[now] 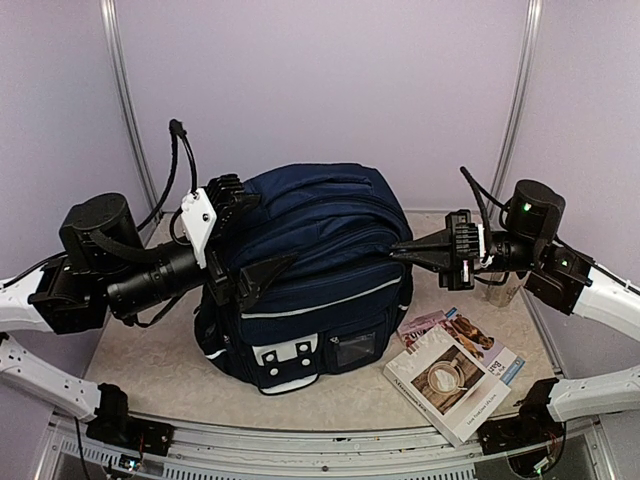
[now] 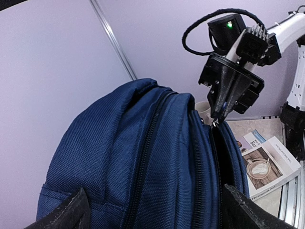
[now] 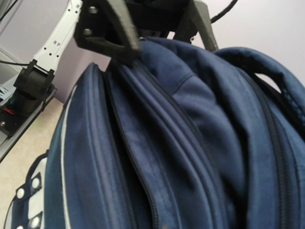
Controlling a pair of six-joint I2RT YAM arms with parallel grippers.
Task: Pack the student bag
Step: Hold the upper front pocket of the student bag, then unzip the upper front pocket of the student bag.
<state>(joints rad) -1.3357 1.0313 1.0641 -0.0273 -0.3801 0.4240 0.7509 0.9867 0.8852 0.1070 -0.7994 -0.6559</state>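
Left claw wide beside student bag

**Navy bag fills the frame**

Student bag close up, zip tracks running diagonally, white piping at left. Left gripper up top, fingers spread astride the bag's crown, one touching fabric. Beige table lower left.

No legible text. Printed lettering appears on the cover of the book and on the magazine, but is too small and blurred to read.
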